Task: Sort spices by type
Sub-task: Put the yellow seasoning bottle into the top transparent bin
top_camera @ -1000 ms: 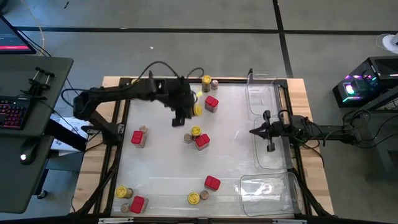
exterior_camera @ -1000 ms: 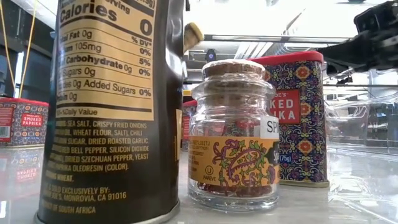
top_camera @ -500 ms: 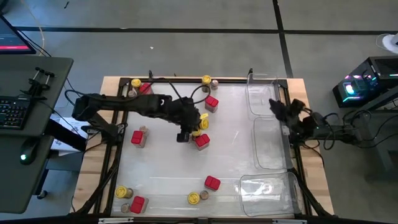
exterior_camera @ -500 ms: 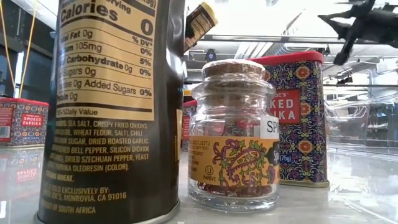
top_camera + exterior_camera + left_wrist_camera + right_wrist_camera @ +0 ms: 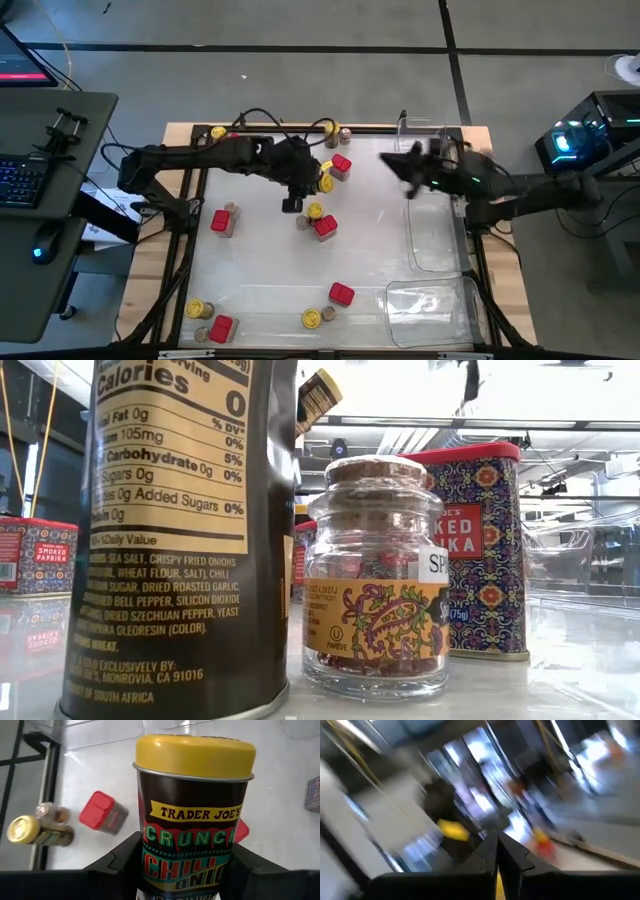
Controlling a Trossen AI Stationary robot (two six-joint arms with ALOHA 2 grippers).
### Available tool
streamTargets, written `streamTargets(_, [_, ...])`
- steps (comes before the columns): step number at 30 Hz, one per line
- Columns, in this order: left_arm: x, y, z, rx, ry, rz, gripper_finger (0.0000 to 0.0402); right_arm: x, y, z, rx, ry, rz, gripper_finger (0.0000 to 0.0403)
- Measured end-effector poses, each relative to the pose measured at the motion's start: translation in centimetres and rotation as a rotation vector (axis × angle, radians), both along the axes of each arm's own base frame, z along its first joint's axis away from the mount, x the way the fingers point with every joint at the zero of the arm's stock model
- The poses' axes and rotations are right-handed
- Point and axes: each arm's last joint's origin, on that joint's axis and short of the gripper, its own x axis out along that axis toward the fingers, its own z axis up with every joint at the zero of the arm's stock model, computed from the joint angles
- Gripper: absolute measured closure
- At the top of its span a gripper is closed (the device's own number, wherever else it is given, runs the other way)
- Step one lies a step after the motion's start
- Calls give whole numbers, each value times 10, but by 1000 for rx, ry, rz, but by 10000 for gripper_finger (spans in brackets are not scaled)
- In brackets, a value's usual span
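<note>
table (image 5: 380, 250); yellow-lidded jar (image 5: 192, 815) in left tool (image 5: 303, 183)

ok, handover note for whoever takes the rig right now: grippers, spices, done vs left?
Left gripper: shut on a yellow-lidded jar, held above the table's middle.
Right gripper: fingers together, empty, in the air beside the far clear tray.
Spices: red tins, yellow-lidded jars and small cork-topped jars lie scattered in mixed groups.
Done: nothing in the trays yet.
Left: place the held jar, then sort the rest.
</note>
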Motion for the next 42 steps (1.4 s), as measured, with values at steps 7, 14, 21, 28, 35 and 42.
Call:
streamTargets(7, [-4, 0, 8, 33, 26, -12, 228, 59, -10, 32, 15, 448, 48, 275])
streamTargets(14, [-9, 3, 9, 88, 55, -16, 227, 109, -1, 60, -232, 653, 165, 133])
streamTargets(21, [-13, 4, 15, 112, 40, -35, 227, 147, 20, 49, -390, 812, 278, 96])
streamTargets(28, [-19, 5, 19, 137, 52, -51, 227, 164, 25, 37, -517, 900, 201, 95])
streamTargets(35, [-23, 6, 27, 137, 7, -51, 227, 165, 23, 43, -575, 875, 162, 95])
streamTargets(42, [-23, 6, 30, 140, -22, -72, 227, 170, 23, 46, -612, 821, 176, 95])
